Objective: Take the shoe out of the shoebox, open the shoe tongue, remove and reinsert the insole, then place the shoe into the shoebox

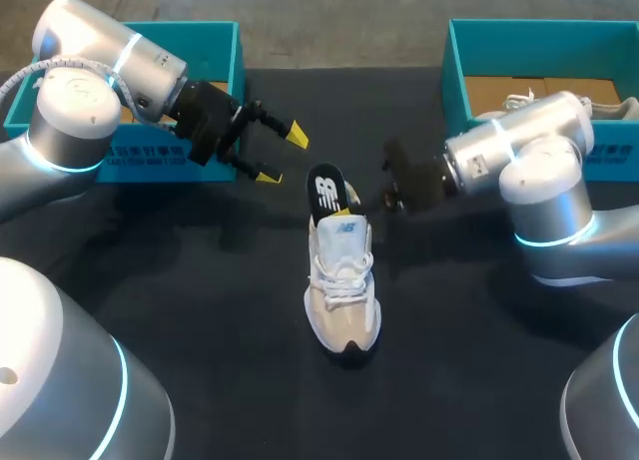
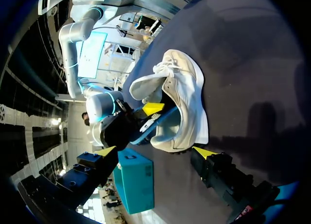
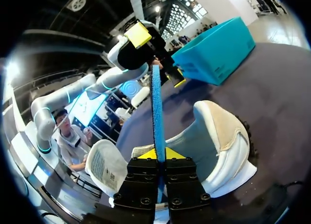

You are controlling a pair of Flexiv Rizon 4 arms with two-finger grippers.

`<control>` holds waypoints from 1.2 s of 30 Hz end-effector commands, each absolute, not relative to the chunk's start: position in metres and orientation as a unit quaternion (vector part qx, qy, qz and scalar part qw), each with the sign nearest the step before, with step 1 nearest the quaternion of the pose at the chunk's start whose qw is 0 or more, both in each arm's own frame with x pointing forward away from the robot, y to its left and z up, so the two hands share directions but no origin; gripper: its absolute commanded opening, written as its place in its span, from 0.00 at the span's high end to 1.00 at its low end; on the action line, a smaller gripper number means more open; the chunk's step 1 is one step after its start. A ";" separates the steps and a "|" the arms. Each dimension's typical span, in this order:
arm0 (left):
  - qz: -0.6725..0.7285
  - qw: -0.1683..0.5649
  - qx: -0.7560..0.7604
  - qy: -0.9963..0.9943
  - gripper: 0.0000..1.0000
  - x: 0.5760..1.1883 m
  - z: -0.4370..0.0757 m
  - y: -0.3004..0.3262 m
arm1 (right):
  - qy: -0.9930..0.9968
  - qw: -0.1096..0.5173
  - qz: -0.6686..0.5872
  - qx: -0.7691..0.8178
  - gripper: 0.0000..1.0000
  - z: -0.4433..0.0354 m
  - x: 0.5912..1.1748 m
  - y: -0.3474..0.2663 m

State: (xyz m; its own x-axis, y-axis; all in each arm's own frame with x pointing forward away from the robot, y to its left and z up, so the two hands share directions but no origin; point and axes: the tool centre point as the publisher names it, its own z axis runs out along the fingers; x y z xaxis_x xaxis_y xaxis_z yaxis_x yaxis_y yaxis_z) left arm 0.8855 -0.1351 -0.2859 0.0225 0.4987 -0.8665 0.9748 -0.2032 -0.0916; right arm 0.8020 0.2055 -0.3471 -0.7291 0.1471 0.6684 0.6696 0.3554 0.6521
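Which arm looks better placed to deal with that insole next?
The right. The right gripper is shut on the insole, which stands at the sneaker's heel end; the left gripper hangs open off to the side, holding nothing.

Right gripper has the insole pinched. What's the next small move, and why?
Probably push the right gripper down a little, working the insole further into the shoe. It is shut on the insole, whose lower end seems to sit in the shoe's opening, and the left gripper is open, apart from the shoe, holding nothing.
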 end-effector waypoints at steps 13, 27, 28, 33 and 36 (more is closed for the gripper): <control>-0.415 0.287 0.655 0.562 0.00 0.886 -0.286 -0.136 | -0.784 0.226 -0.514 -0.263 0.71 -0.326 0.820 0.194; -0.415 0.287 0.655 0.562 0.00 0.886 -0.286 -0.136 | -0.796 0.245 -0.491 -0.255 1.00 -0.331 0.826 0.202; -0.415 0.287 0.655 0.562 0.00 0.886 -0.286 -0.136 | -0.796 0.249 -0.489 -0.257 1.00 -0.332 0.825 0.202; -0.415 0.287 0.655 0.562 0.00 0.886 -0.286 -0.136 | -0.804 0.259 -0.469 -0.258 1.00 -0.340 0.816 0.202; -0.415 0.287 0.655 0.562 0.00 0.886 -0.286 -0.136 | -0.803 0.263 -0.466 -0.263 1.00 -0.344 0.810 0.201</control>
